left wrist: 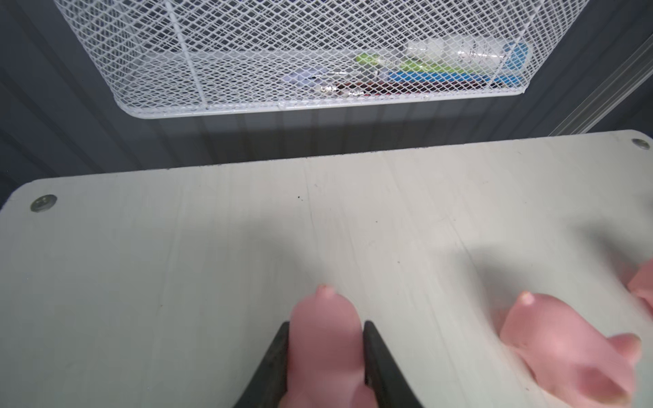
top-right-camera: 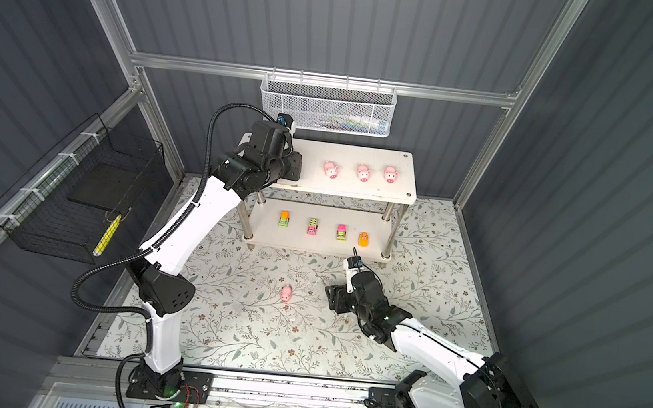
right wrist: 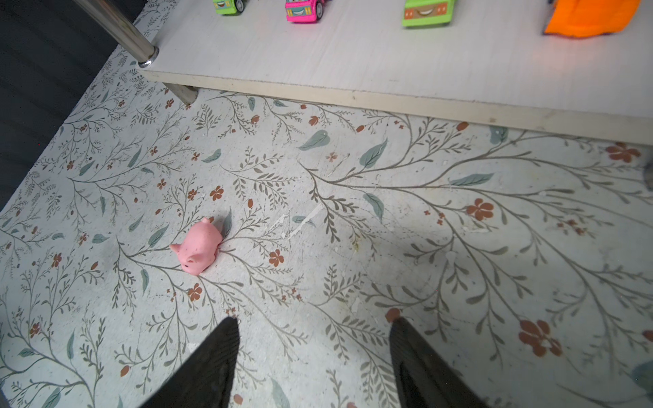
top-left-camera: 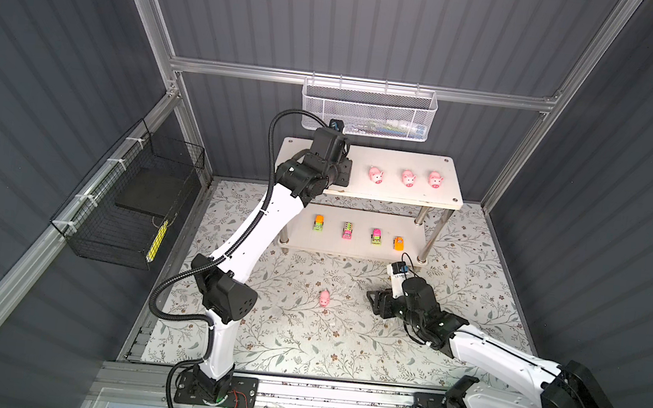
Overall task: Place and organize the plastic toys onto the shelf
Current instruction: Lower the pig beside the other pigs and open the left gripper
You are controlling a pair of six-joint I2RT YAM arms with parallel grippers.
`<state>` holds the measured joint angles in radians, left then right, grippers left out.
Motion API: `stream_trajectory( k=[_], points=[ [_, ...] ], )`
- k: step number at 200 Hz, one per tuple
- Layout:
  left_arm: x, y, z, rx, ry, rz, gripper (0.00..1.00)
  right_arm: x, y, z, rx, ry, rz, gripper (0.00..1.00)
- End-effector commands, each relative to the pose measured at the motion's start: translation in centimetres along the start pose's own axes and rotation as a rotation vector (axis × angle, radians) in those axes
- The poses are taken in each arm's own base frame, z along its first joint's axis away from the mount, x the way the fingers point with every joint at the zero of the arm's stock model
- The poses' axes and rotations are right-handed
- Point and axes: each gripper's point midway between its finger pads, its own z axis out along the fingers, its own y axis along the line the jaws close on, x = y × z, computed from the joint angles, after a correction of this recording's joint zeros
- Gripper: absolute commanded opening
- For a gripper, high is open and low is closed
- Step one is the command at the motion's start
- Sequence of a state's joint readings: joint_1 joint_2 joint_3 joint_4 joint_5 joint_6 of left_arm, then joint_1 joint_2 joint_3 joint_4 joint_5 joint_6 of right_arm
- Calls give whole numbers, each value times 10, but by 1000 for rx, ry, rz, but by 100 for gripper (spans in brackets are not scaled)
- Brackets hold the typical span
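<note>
Left gripper was clamped on a pink pig. The wrist view showed the two dark fingers pressed against its sides, low over the left end of the shelf's top board. I couldn't tell whether the pig's feet touched the board. In both top views the arm's wrist hid that gripper and its pig completely.

A row of three pigs stood on the same board to the right, snouts facing the front edge. The nearest of them sat just beside the held one, not touching it.

The lower board had the four toy vehicles lined up, apart from each other: a green one with an orange top, a pink one, a pink-and-green one and an orange one.

Right gripper was spread open with nothing between the fingers, low over the floral mat in front of the shelf's right end.

One last loose pig lay on that mat, lying on its side in the right wrist view — well clear of the shelf and off to the left of the right gripper.
</note>
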<state>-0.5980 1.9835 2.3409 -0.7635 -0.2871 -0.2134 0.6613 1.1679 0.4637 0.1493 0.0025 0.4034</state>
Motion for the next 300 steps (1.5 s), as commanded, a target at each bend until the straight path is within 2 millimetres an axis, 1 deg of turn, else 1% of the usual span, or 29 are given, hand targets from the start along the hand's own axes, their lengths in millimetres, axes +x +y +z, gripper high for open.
stream_trajectory(
  k=[1,34,54,111,138,161,181,203,208,221,234,249,273,284,285,286,300],
  points=[
    [-8,-2,1,23,-18,-22,34,0,-1,1,1,0,0,69],
    [-6,0,4,23,-11,-25,35,1,-2,2,0,3,3,69],
    [-7,1,3,21,-11,-29,38,1,-2,2,0,4,3,69],
    [-20,3,-10,26,-53,-34,48,1,-3,2,0,3,6,69],
    [-29,2,-20,40,-85,-33,55,1,-3,2,0,2,7,69],
    [-42,3,-35,50,-134,-28,57,1,-3,2,-1,4,7,69],
    [-56,4,-56,58,-189,-20,58,0,-3,2,0,1,7,69],
    [-68,7,-83,73,-246,-13,58,1,-2,2,-1,4,7,69],
    [-70,8,-92,77,-260,-15,58,0,-2,2,-3,3,7,69],
    [-70,13,-110,81,-284,-22,57,1,-2,3,-2,4,7,69],
    [-65,17,-126,92,-301,-41,57,0,-2,3,-2,4,9,69],
    [-50,19,-142,121,-304,-68,57,1,-3,4,-1,6,10,69],
    [-14,22,-163,139,-269,-94,56,0,-2,5,-4,7,11,69],
    [4,22,-173,134,-250,-94,56,0,-2,5,-7,10,10,69],
    [9,22,-171,133,-240,-93,56,0,-2,5,-6,10,11,69],
    [8,22,-174,135,-244,-94,56,0,-2,5,-8,10,10,69],
    [31,24,-186,144,-216,-108,56,1,0,7,-13,18,9,69]
  ],
)
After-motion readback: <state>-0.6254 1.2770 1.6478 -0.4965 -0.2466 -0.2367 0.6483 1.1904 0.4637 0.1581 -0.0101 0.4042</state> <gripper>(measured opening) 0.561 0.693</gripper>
